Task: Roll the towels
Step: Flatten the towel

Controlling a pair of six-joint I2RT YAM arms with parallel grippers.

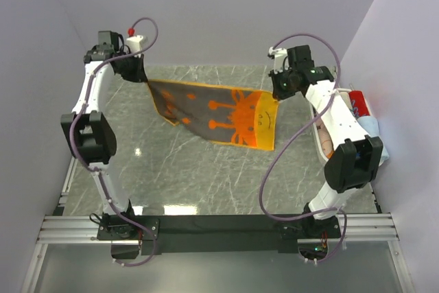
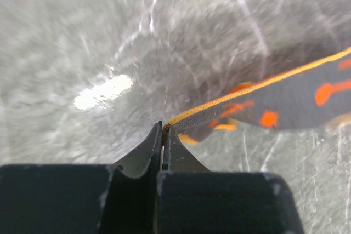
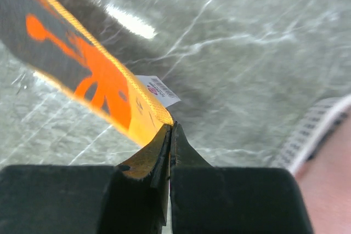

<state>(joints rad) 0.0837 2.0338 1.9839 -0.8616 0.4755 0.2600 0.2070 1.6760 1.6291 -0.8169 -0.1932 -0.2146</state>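
Note:
The grey-and-orange towel (image 1: 216,114) with an orange animal cartoon hangs stretched in the air between my two grippers, above the far half of the table. My left gripper (image 1: 143,77) is shut on its left top corner; the left wrist view shows the jaws (image 2: 163,127) pinching the orange hem of the towel (image 2: 285,100). My right gripper (image 1: 277,95) is shut on the right top corner; the right wrist view shows the jaws (image 3: 171,127) pinching the yellow-orange corner of the towel (image 3: 98,80), next to its white label (image 3: 158,89). Its lower edge hangs loose over the table.
A white oval basket (image 1: 367,111) stands at the right edge behind the right arm, holding pale blue, pink and red cloth; its mesh rim shows in the right wrist view (image 3: 312,135). The grey marble table (image 1: 206,176) lies below, walls close on both sides.

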